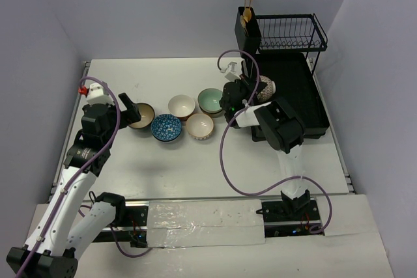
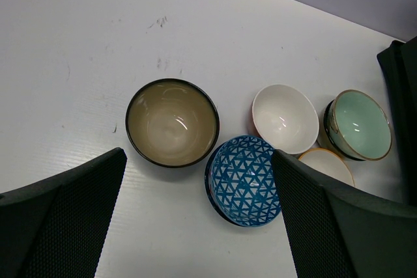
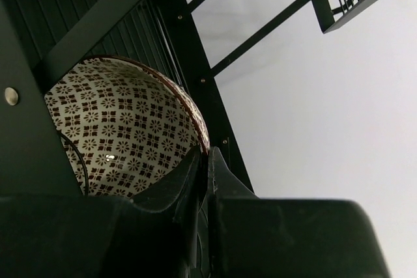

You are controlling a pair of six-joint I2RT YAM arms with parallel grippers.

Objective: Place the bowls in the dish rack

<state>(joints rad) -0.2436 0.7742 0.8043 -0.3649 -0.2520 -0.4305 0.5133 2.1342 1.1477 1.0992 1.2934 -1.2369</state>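
Bowl (image 3: pixel 124 128) white, brown floral grid, reddish rim pinched by right gripper (image 3: pixel 204 161); left gripper (image 2: pixel 199 174) spread wide.

patterned bowl (image 1: pixel 266 86): at dish rack (image 1: pixel 305 96) left edge, mostly hidden behind right gripper (image 3: pixel 203 161) | orange-rimmed bowl (image 2: pixel 328 161): part-hidden by finger (image 2: pixel 326 226) of left gripper (image 2: pixel 199 155)

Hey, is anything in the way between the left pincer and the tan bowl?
Nothing visible is. The left pincer is open and faces the tan bowl directly. The blue patterned bowl sits close beside it, off to one side.
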